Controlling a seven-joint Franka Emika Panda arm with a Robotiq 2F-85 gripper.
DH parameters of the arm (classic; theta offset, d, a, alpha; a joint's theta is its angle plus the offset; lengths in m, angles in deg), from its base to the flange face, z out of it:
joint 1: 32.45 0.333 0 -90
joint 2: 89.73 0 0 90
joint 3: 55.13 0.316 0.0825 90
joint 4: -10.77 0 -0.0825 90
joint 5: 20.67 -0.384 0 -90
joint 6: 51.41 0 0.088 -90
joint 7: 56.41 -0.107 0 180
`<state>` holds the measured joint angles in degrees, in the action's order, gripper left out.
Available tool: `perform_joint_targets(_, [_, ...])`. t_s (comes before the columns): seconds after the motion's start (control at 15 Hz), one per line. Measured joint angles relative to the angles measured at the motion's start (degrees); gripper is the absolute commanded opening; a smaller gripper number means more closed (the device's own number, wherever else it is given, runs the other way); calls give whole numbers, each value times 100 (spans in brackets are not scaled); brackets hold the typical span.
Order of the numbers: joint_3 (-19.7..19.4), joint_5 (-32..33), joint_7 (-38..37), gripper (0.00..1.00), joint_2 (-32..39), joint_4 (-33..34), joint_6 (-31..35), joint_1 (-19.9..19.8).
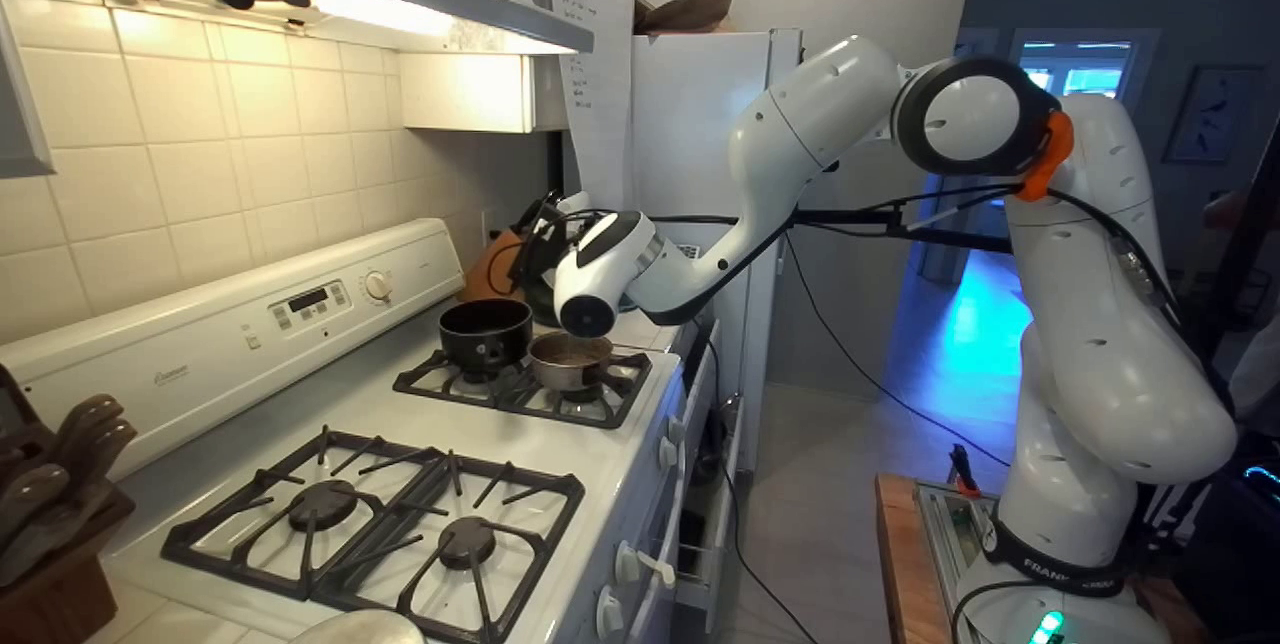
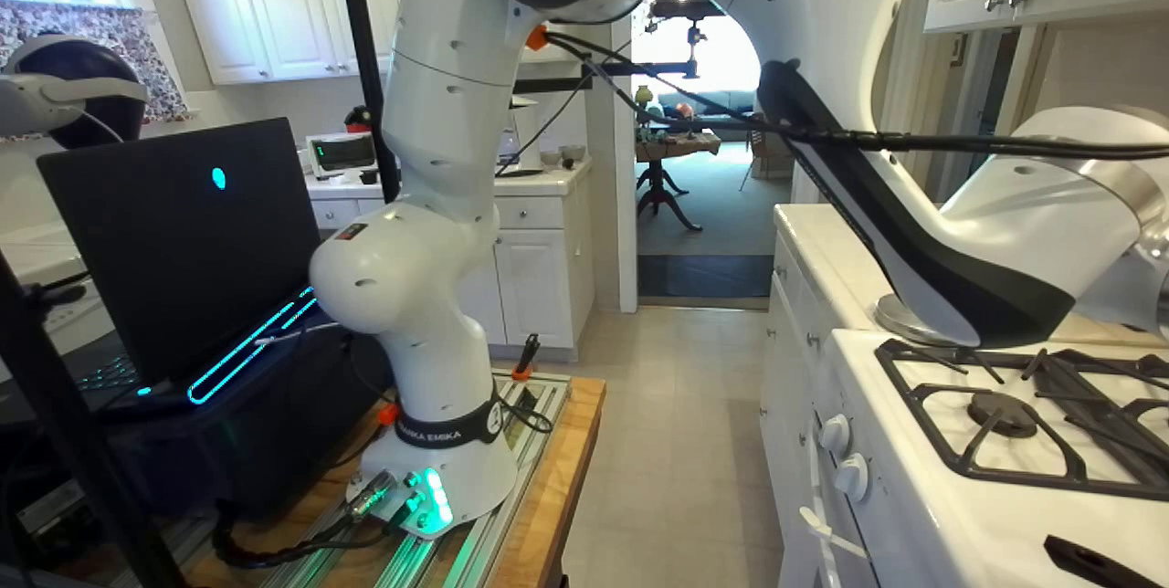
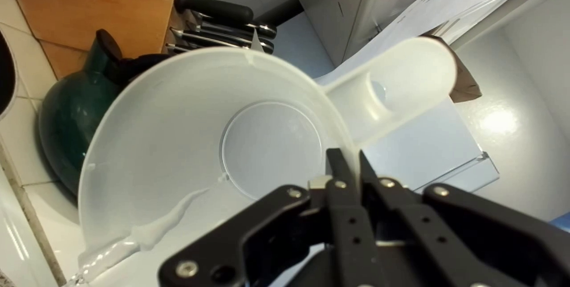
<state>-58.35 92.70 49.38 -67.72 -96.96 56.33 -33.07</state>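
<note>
Tiled counter (image 3: 49, 211) and green kettle (image 3: 71, 117) lie behind a translucent cup (image 3: 271, 144) in the wrist view — the gripper (image 3: 350, 162) clamped on its rim, clear liquid (image 3: 160, 229) along its inner wall

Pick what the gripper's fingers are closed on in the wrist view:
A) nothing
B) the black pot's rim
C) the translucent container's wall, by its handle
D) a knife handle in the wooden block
C: in the wrist view the gripper has one finger inside and one outside the translucent container, pinching its wall near the handle.
</note>
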Motion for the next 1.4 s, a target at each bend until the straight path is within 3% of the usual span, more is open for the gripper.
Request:
perform_joint_targets(1.0, [0,-75,-346,1,-18,1,-36,-11])
perform_joint_targets(1.4, [5,-563,-693,1,-18,34,-39,-19])
